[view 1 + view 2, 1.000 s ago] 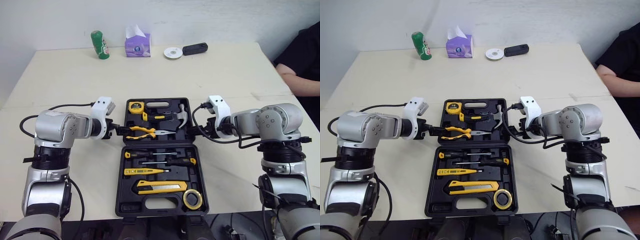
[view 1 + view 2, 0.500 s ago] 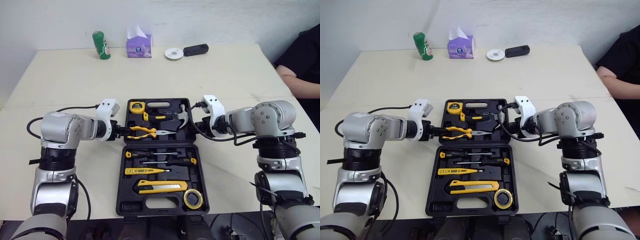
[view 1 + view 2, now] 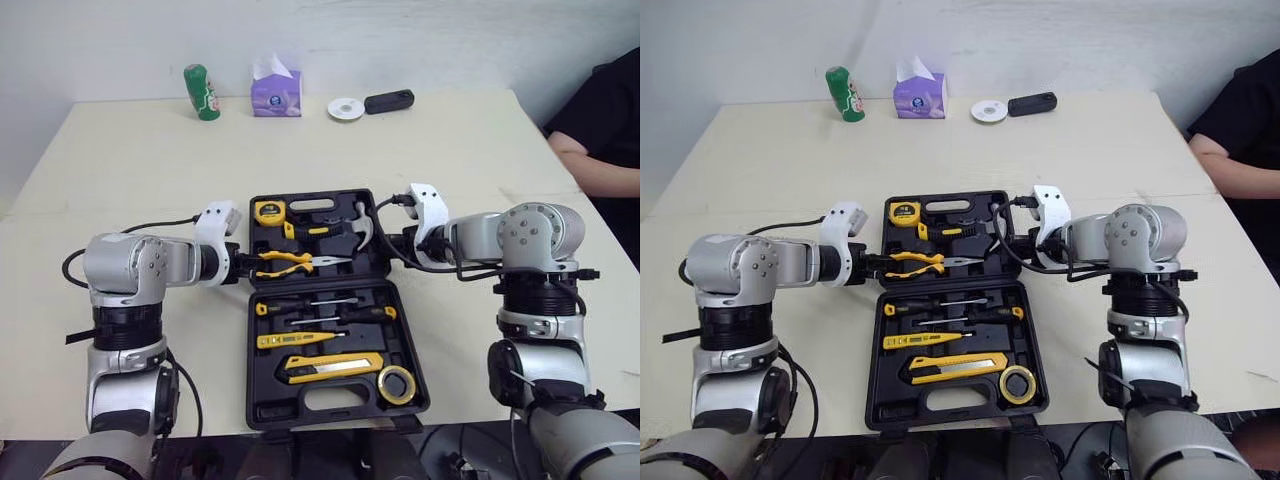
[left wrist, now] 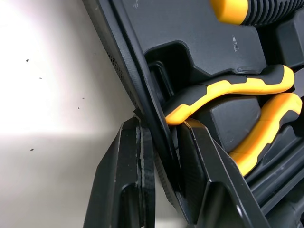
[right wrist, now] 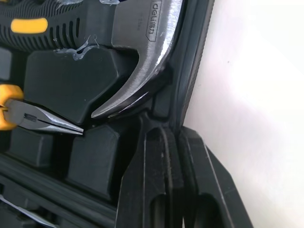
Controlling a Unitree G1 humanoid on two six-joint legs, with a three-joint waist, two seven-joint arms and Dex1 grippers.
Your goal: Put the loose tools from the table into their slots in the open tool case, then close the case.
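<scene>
The tool case (image 3: 300,412) lies open and flat at the table's centre, with pliers (image 3: 285,263), hammer (image 3: 355,225) and tape measure (image 3: 268,211) in its far half, and screwdrivers (image 3: 320,310), utility knife (image 3: 335,367) and tape roll (image 3: 397,384) in its near half. At its 10 o'clock the left gripper (image 3: 240,267) pinches the far half's side wall beside the pliers' handles. At 2 o'clock the right gripper (image 3: 395,240) pinches the opposite wall beside the hammer's claw. Around 12 o'clock, along the far edge, stand a green can (image 3: 201,91), tissue box (image 3: 276,92) and disc (image 3: 345,107).
</scene>
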